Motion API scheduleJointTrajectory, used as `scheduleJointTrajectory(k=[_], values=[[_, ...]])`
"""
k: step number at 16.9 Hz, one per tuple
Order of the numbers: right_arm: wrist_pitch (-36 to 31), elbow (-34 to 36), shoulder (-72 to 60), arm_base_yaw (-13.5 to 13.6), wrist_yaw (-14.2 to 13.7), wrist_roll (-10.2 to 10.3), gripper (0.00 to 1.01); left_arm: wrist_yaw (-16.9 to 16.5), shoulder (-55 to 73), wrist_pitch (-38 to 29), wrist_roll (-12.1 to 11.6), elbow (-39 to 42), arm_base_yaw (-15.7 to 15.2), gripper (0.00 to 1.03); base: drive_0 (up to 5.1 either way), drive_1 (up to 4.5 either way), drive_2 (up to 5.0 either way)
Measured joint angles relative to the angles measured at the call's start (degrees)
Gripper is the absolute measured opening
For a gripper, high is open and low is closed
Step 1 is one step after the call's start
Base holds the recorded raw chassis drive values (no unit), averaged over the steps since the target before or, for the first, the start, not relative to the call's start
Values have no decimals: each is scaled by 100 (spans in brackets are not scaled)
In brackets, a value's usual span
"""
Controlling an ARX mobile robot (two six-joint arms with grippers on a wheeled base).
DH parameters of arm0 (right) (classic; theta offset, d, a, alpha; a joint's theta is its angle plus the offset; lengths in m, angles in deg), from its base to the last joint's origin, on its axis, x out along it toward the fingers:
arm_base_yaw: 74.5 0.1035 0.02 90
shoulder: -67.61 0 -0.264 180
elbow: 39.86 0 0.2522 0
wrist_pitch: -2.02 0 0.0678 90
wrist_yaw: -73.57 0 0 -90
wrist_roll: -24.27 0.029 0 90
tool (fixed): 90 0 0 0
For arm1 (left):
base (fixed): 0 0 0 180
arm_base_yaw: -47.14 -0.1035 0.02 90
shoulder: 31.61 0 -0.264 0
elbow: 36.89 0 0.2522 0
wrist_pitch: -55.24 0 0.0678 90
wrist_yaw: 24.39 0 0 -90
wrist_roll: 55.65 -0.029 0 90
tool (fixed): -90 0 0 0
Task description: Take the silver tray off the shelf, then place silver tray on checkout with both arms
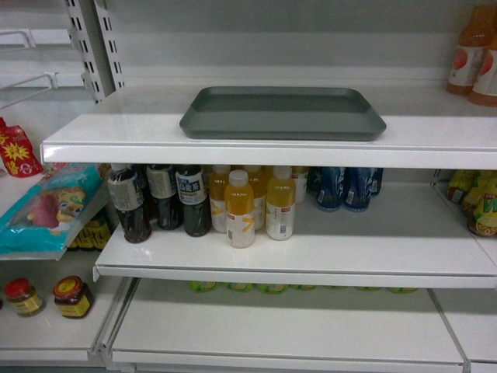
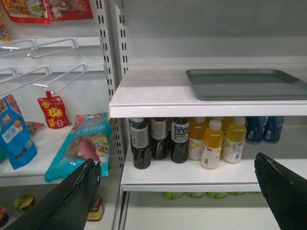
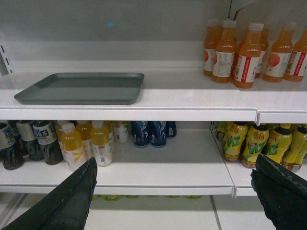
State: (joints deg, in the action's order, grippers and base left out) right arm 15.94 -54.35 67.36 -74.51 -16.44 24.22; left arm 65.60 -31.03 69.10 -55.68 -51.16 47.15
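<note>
While the silver tray (image 1: 283,113) lies flat on the top shelf (image 1: 140,128), its front edge just behind the white lip, neither of our arms has reached it. In the head view the tray sits at about twelve o'clock from the cluster of yellow juice bottles (image 1: 252,203) on the board below, with dark drink bottles (image 1: 159,200) at their nine o'clock and blue bottles (image 1: 345,186) at their three. No arm shows in that view.

Our left gripper (image 2: 177,191) is spread wide: one finger shows at seven o'clock of the left wrist view, the other at five, nothing between them. From there the tray lies at about two o'clock. Our right gripper (image 3: 175,189) is spread the same way and holds nothing; from it the tray lies at eleven o'clock, and orange drink bottles (image 3: 244,50) stand on the same board at one o'clock, well apart from the tray.

We judge the tray stiff and fairly light, but broad, thin and smooth, so a single pinch would likely let it tip or slip. The low raised rim is the place to grip: left gripper on the short left edge, right gripper on the short right edge, level with each other.
</note>
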Motion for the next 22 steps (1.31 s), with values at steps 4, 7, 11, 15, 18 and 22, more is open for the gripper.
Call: scheduleJointTrajectory(k=[4, 7, 11, 15, 18, 22], values=[[0, 0, 0, 0, 0, 0, 98, 2, 0, 0, 0, 0, 0, 98, 0, 0, 0], [0, 0, 0, 0, 0, 0, 98, 2, 0, 9, 0, 0, 0, 98, -2, 375, -379], [2, 0, 0, 0, 0, 0, 98, 2, 0, 9, 0, 0, 0, 98, 6, 429, -418], [9, 0, 0, 0, 0, 0, 98, 0, 0, 11, 0, 0, 0, 98, 10, 434, -414], [-20, 0, 0, 0, 2, 0, 98, 9, 0, -2, 0, 0, 0, 98, 9, 328, -310], [17, 0, 0, 0, 0, 0, 98, 4, 0, 28, 0, 0, 0, 98, 0, 0, 0]])
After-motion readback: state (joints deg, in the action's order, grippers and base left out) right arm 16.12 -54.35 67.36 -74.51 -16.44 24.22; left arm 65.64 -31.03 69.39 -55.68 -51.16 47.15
